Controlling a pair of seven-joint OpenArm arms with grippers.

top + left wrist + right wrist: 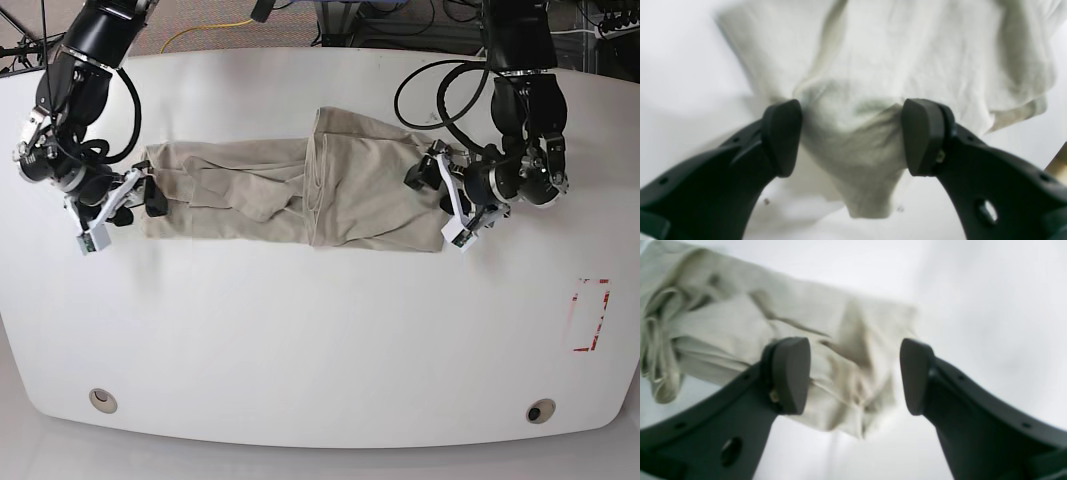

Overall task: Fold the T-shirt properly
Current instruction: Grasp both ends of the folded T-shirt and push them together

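**Both grippers spread at the shirt's two ends**

We see the white table (320,340) first, w/ the T-shirt (300,190) lying across its far half as a long crumpled band, running left-right in the base view. It's partly folded: a thicker, doubled section sits toward the view's right, a flatter wrinkled stretch toward the left.

Our left gripper (440,200) sits at the shirt's right-hand end in that view. In its wrist cam the jaws stand wide apart, w/ a rumpled corner of cloth (853,140) between the pads; nothing is pinched.

Our right gripper (135,200) is at the opposite end. Jaws also wide, cloth edge (846,373) lying between and below the pads, not clamped; whether a pad touches fabric we can't tell, pic is blurred.

Near the table's right edge, a small red-outlined rectangle mark (590,315).
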